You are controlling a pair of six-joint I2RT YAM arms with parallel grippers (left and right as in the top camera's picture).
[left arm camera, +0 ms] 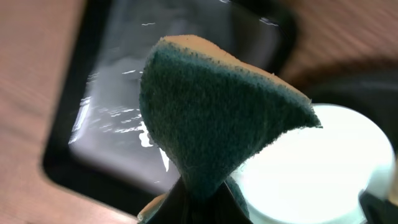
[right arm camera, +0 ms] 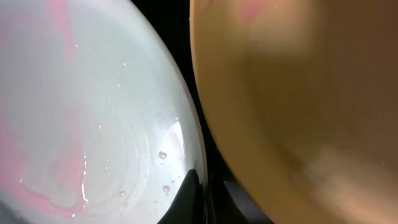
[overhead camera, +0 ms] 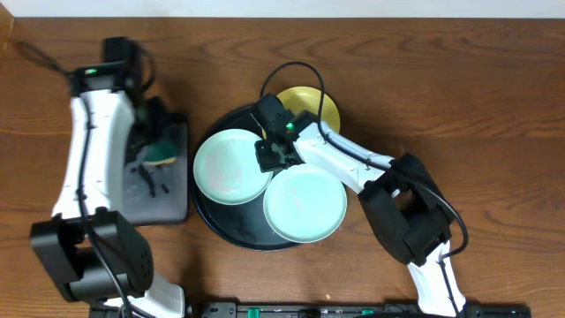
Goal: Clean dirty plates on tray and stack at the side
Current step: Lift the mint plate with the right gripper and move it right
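Round black tray (overhead camera: pixel 216 225) sits mid-table (overhead camera: pixel 494 79). All three plates are at it.
- Left mint plate (overhead camera: pixel 232 166) lies at the tray's 9–10 o'clock.
- Lower mint plate (overhead camera: pixel 305 203) lies at 4 o'clock, close beside the left one.
- Yellow plate (overhead camera: pixel 320 104) is at the 1 o'clock edge, part of it past the rim and part hidden under the right arm.

Right gripper (overhead camera: pixel 272 157) is low over the tray centre, between the plates. In the right wrist view its jaws are closed on the rim of a smeared mint plate. Pink smears and water drops show on that plate; which of the two mint ones it is, cannot tell. The yellow plate fills the 3 o'clock side of that view, with a black strip of tray between the two.

Rectangular tray (overhead camera: pixel 172 199) lies just beside the round one, at its 9 o'clock, and its surface is wet and shiny. Left gripper (left arm camera: pixel 202 202) is over it, clamped on a sponge (left arm camera: pixel 211 118) — green scrub face toward the camera, tan layer along the top edge, pinched at the bottom.
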